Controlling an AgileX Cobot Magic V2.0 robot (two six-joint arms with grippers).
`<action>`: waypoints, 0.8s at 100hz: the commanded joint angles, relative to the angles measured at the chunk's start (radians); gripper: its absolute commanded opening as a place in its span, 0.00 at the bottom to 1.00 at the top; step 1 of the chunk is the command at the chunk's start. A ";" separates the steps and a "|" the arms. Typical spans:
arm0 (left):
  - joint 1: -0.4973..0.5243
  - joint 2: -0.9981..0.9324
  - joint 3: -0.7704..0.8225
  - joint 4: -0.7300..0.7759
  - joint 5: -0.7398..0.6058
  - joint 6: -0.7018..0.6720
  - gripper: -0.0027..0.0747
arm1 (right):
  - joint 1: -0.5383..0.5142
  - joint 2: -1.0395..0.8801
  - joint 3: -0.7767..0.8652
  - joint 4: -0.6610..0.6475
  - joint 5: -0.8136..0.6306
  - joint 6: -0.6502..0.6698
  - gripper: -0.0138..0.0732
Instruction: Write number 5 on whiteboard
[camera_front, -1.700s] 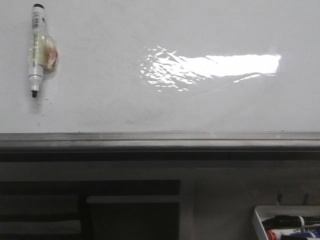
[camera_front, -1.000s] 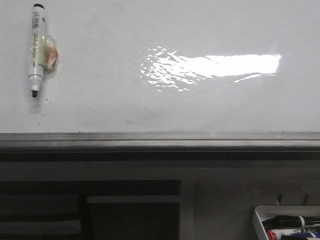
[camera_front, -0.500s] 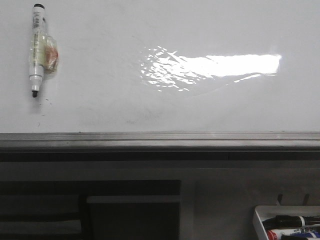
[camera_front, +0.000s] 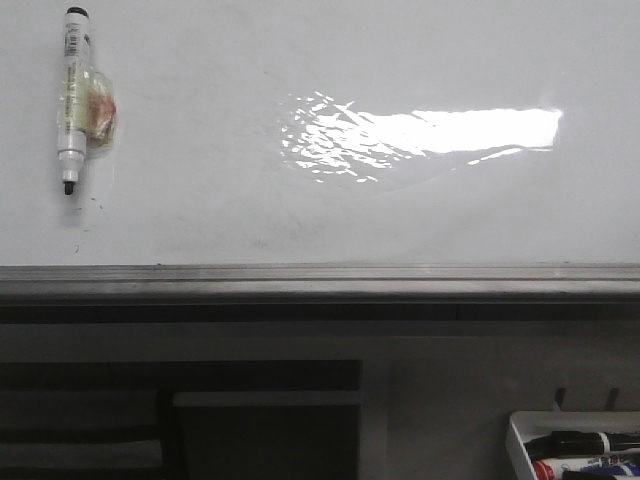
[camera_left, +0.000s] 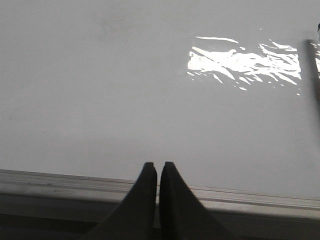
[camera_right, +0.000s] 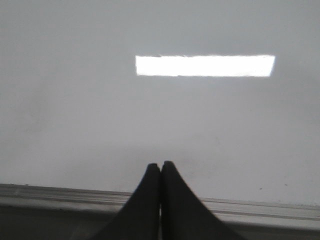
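Observation:
The whiteboard (camera_front: 300, 210) fills the upper front view, glossy white with a bright glare patch and a grey metal bottom edge. No number 5 shows on it. A white marker (camera_front: 73, 97) with a black tip hangs upright at the board's upper left, a taped patch at its middle. My left gripper (camera_left: 156, 165) is shut and empty, pointing at the board just above its bottom edge (camera_left: 240, 197). My right gripper (camera_right: 161, 163) is shut and empty, also facing the board (camera_right: 150, 120). Neither gripper shows in the front view.
A small white tray (camera_front: 575, 445) with several markers stands at the lower right below the board. A grey ledge (camera_front: 320, 285) runs under the board, with dark shelving (camera_front: 180, 420) beneath. Faint smudges mark the board near the marker.

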 joint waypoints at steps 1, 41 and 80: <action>0.002 -0.028 0.018 -0.006 -0.083 -0.007 0.01 | -0.009 -0.019 0.023 -0.010 -0.033 -0.002 0.09; 0.002 -0.028 0.018 0.006 -0.083 -0.007 0.01 | -0.009 -0.019 0.023 -0.010 0.027 -0.002 0.09; 0.002 -0.028 0.018 0.006 -0.083 -0.007 0.01 | -0.009 -0.019 0.023 -0.004 0.023 -0.002 0.09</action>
